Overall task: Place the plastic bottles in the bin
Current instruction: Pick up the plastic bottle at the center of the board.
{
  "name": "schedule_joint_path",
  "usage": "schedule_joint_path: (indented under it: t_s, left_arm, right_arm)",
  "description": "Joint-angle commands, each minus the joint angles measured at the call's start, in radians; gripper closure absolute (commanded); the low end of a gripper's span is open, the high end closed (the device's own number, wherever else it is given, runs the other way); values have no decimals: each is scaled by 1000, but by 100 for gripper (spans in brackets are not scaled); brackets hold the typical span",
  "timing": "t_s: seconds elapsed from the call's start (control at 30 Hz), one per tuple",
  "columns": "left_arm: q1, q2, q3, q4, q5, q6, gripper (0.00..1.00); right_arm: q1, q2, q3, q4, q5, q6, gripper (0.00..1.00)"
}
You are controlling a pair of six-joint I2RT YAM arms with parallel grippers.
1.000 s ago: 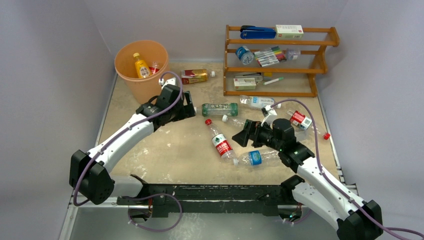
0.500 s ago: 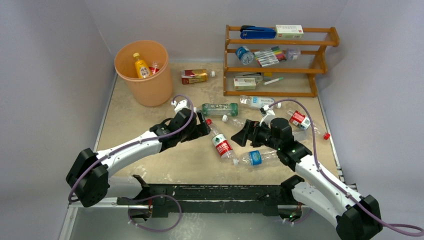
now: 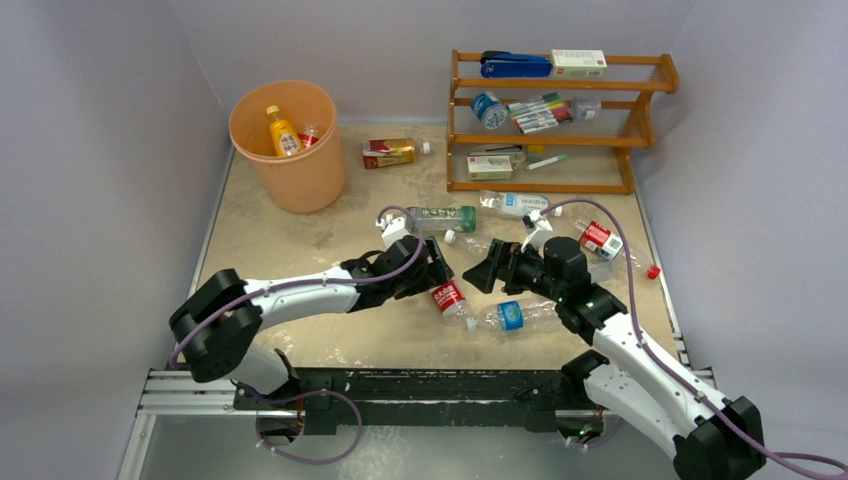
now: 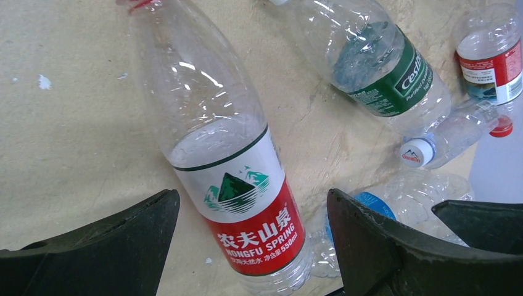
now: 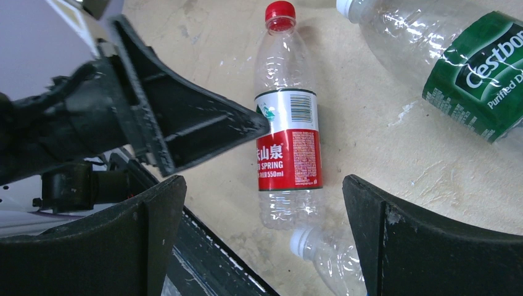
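The peach-orange bin (image 3: 300,180) stands at the back left with a yellow bottle (image 3: 284,133) inside. A red-label bottle (image 3: 447,293) lies mid-table. My left gripper (image 3: 435,272) hovers over it, open, and in the left wrist view (image 4: 253,203) its jaws stand either side of the bottle's label (image 4: 247,209) without touching. My right gripper (image 3: 482,274) is open and empty just right of it (image 5: 262,197). The same bottle (image 5: 288,148) lies ahead. A green-label bottle (image 3: 440,219), a blue-label bottle (image 3: 510,316) and a red-and-gold boxy bottle (image 3: 389,152) lie on the table.
More bottles lie at right: a white-label one (image 3: 515,205) and a red-and-white one (image 3: 600,240). The red-and-white one's red cap (image 3: 653,271) sits near the right edge. The wooden rack (image 3: 560,125) with markers and boxes stands at the back right.
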Motion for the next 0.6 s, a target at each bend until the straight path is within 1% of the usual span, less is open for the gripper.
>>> schedule_joint_path:
  t_s: [0.0, 0.23, 0.57]
  left_arm:
    - [-31, 38, 71, 36, -63, -31, 11]
    - [-55, 89, 104, 10, -90, -28, 12]
    - [-67, 122, 110, -11, -108, -19, 31]
  right_arm:
    - [-2, -39, 23, -4, -7, 14, 0]
    - [-2, -74, 4, -12, -7, 17, 0]
    - [-1, -95, -8, -14, -11, 16, 0]
